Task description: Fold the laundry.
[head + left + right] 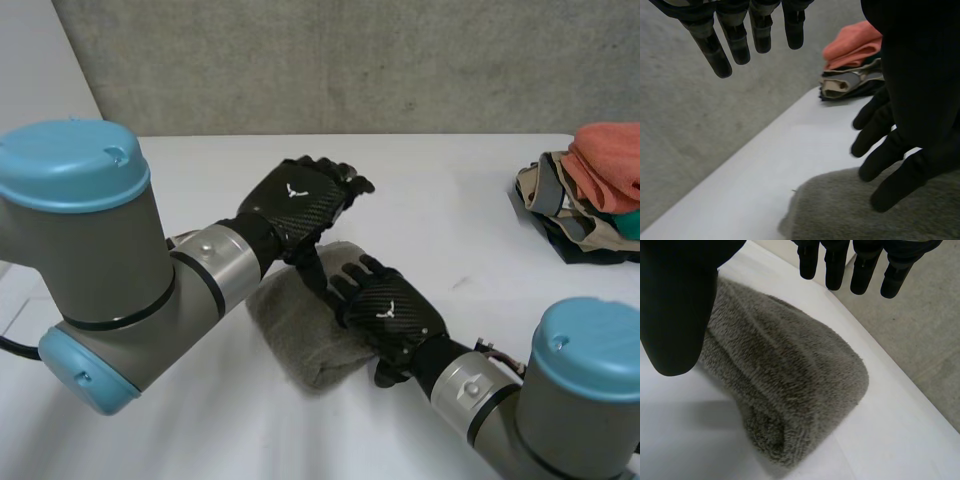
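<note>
Nearest the camera, the left arm (90,250) and the right arm (585,385) are seen reaching inward over the white table (450,200). Between them a grey towel (300,335) is laid near the table's middle, folded into a thick bundle with one rounded end. The right hand (390,315) is held just above the towel, its fingers (836,265) straight and spread, with nothing clasped. The left hand (300,200) is held close over the towel's far edge, its fingers (712,50) straight and slightly apart, with nothing gripped, probably so that the fold is not disturbed. A pile of laundry (590,185), orange on top, is set well apart at the table's right edge; whether it is finished or waiting cannot be told. A small white mark (293,190) is borne on the back of each hand, but no letters can be read, and no labels are made out on the cloth.
</note>
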